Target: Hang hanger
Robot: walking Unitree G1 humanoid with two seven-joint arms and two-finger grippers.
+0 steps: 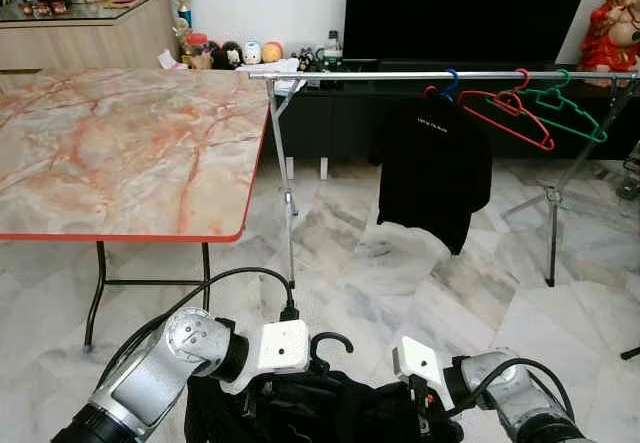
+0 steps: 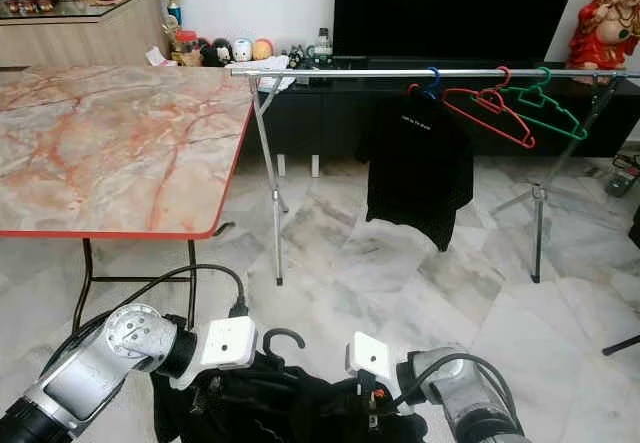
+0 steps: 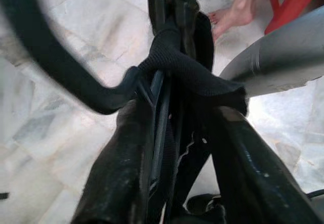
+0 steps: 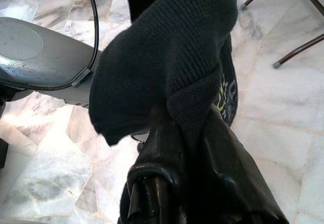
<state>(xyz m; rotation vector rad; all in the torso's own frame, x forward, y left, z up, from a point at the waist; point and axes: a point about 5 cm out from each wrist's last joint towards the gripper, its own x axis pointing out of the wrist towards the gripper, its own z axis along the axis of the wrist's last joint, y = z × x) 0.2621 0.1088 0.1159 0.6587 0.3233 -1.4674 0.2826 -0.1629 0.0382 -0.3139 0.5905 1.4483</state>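
Note:
Low in front of me, both grippers hold a black hanger with a black garment [image 1: 330,408] draped on it; its hook [image 1: 331,343] sticks up between my wrists. My left gripper [image 3: 169,90] is shut on the hanger's neck and the cloth around it. My right gripper [image 4: 177,115] is shut on a fold of the black knitted garment [image 4: 167,57]. Farther ahead stands a silver clothes rail [image 1: 400,76], apart from both grippers. On the rail hang a black T-shirt [image 1: 435,168], an empty red hanger [image 1: 508,113] and an empty green hanger [image 1: 567,113].
A marble-topped table [image 1: 120,148] with a red edge stands close on my left, its corner near the rail's left leg [image 1: 285,193]. A dark TV cabinet [image 1: 340,103] runs behind the rail. A person's bare foot [image 3: 230,16] and a red stool leg [image 3: 293,1] are nearby.

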